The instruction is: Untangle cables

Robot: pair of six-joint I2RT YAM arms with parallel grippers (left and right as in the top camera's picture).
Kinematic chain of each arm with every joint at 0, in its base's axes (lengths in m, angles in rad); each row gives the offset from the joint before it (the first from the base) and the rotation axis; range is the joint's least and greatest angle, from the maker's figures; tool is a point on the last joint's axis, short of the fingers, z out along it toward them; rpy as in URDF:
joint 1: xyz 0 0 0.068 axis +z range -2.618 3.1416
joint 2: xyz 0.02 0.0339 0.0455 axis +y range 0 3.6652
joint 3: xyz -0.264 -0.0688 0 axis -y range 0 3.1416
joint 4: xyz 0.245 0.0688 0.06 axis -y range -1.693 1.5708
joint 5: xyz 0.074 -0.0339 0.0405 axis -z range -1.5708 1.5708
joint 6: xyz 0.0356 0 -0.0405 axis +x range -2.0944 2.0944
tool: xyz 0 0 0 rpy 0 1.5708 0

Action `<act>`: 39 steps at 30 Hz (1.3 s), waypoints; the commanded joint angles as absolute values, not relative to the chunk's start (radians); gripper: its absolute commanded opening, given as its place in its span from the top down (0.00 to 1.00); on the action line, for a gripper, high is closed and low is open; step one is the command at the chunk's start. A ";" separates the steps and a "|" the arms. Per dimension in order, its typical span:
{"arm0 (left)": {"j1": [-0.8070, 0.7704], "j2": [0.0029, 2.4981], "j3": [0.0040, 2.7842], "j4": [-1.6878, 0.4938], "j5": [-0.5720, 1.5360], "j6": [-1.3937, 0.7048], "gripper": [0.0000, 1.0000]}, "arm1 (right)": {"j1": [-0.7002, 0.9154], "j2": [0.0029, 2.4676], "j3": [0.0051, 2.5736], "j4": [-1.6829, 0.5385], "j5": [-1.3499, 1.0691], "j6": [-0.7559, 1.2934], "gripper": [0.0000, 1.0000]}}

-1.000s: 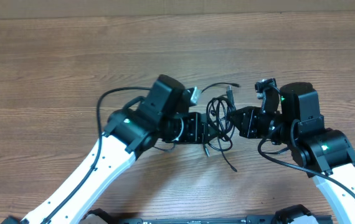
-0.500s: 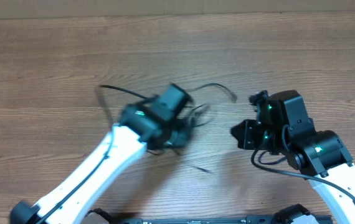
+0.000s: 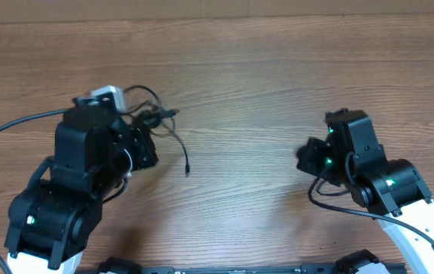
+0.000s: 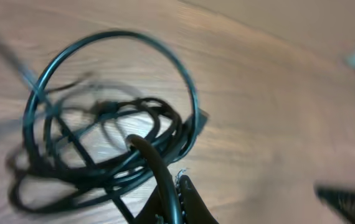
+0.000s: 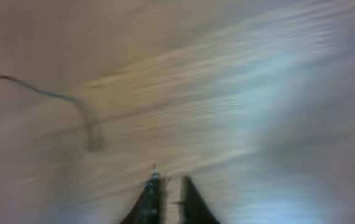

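The cables are a small bundle of thin black cords at the left of the table, with one loose end trailing toward the middle. My left gripper is shut on the bundle. In the left wrist view the cables hang as blurred loops in front of my left gripper, and one cord runs between its jaws. My right gripper stands far to the right, apart from the cords. In the blurred right wrist view my right gripper shows a narrow empty gap; a thin cord lies far off.
A thicker black arm cable arcs out at the left of the left arm. Bare wooden table stretches between the two arms. The table's far edge runs along the top.
My left arm has swung left, carrying the cable bundle from the table's middle. The right gripper has let go, drawn back to the right, and its jaws have parted slightly.
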State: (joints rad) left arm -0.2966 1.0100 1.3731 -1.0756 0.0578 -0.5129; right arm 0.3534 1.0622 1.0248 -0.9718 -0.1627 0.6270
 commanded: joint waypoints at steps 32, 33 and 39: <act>-0.295 1.055 1.382 -1.214 0.570 0.188 0.96 | 0.613 1.161 1.048 -0.457 -0.480 0.477 0.56; -0.295 1.061 1.382 -1.221 0.570 0.196 0.96 | 0.613 1.161 1.048 -0.459 -0.488 0.467 0.56; -0.295 1.094 1.382 -1.238 0.570 0.256 0.96 | 0.613 1.161 1.048 -0.481 -0.494 0.434 0.58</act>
